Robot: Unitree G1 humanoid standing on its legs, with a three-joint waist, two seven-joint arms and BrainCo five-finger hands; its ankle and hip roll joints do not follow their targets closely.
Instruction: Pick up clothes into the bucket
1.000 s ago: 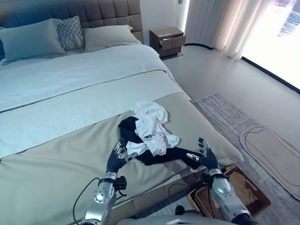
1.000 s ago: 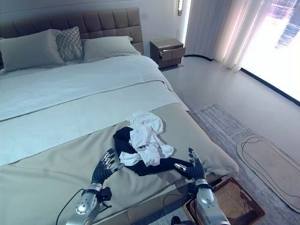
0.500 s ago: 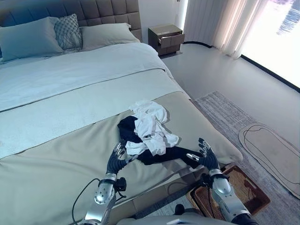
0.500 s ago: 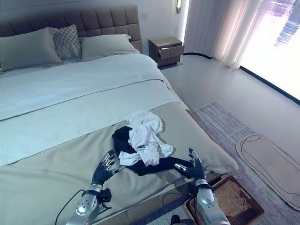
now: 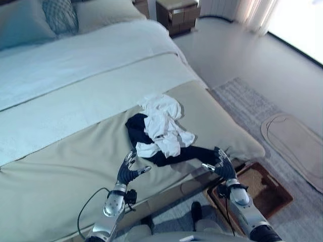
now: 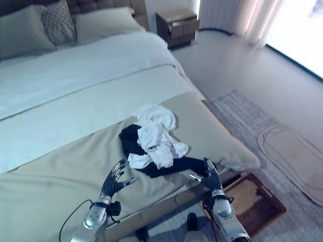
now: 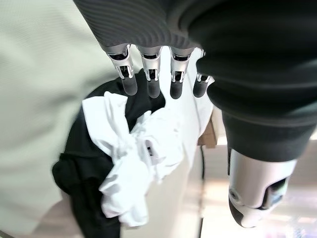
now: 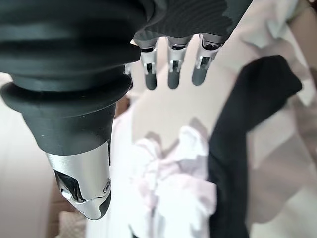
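Left eye view: a crumpled white garment (image 5: 162,126) lies on top of a black garment (image 5: 171,154) near the foot edge of the bed (image 5: 60,166). The left hand (image 5: 129,170) hovers just beside the pile, fingers spread, grasping nothing. The right hand (image 5: 221,165) is released too, by the black garment's trailing end. A brown woven basket (image 5: 255,189) sits on the rug (image 5: 242,101) below; a nightstand (image 5: 176,11) stands far off.

Past the left hand (image 7: 163,79), its fingers (image 7: 151,82) straight, a crumpled white garment (image 7: 133,158) lies on a black one (image 7: 79,163) on the bed (image 7: 34,74).
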